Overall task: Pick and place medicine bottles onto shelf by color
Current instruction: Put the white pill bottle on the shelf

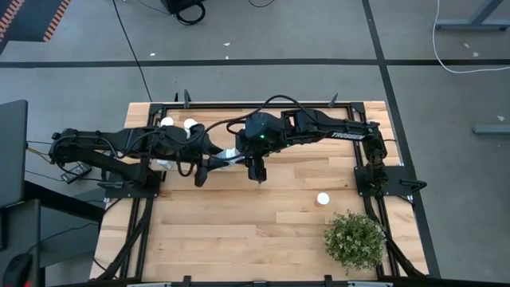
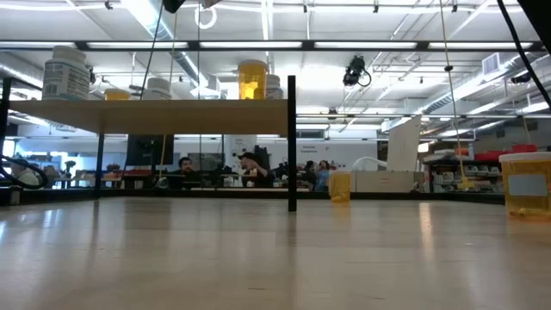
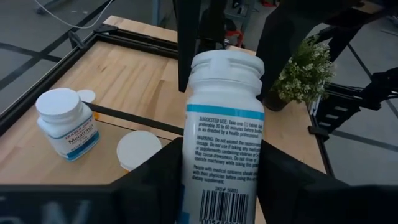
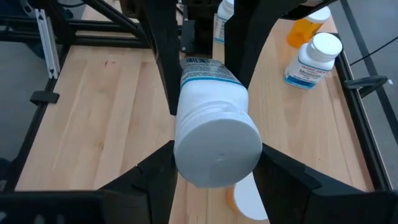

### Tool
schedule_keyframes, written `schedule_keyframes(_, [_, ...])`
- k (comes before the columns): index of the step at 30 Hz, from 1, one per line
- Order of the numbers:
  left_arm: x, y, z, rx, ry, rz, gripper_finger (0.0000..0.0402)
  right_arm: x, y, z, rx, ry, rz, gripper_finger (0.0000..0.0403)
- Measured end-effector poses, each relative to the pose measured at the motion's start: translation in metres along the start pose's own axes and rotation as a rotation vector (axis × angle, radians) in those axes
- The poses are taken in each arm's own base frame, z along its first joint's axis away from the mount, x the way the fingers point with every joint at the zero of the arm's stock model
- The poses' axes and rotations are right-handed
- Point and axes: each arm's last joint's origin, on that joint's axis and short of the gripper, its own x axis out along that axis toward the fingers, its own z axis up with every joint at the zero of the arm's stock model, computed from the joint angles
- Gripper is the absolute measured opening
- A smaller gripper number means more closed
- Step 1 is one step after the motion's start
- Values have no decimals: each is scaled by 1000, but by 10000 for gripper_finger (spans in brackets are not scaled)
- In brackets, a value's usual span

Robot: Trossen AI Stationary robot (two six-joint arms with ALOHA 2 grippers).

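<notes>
A white medicine bottle with a white cap and a printed label hangs in the air between both grippers, above the table's middle. My left gripper is shut on its bottom end. My right gripper is shut on its cap end. The light-wood shelf stands raised at the far left and carries several bottles, white and orange. One white-capped bottle stands alone on the table near the plant. My left gripper pinches the white bottle's labelled body near its bottom end between its two fingers. It comes from the table's left, with the fingers lying along the bottle. The bottle is lifted clear, its cap pointing away from the gripper. My right gripper has its two fingers on either side of the bottle's white cap. It comes from the table's right, with the fingers lying along the bottle. The cap faces the wrist and the bottle is clear of the table.
A bushy green plant stands at the near right. Below the held bottle stand a white Melatonin bottle, another white-capped bottle and an orange bottle. Black frame rails run along the table's edges. Bare planks lie at the near left.
</notes>
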Motion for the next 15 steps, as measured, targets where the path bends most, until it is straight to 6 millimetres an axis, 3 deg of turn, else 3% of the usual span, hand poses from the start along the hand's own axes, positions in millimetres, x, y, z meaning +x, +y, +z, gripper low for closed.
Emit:
schedule_keyframes(11, [-3,1,1,-5,-20,32,164,-2,-1,-1,42,7,-13,202])
schedule_keyframes(15, [-5,2,0,-18,-10,54,167,-3,-2,-3,63,34,-15,220])
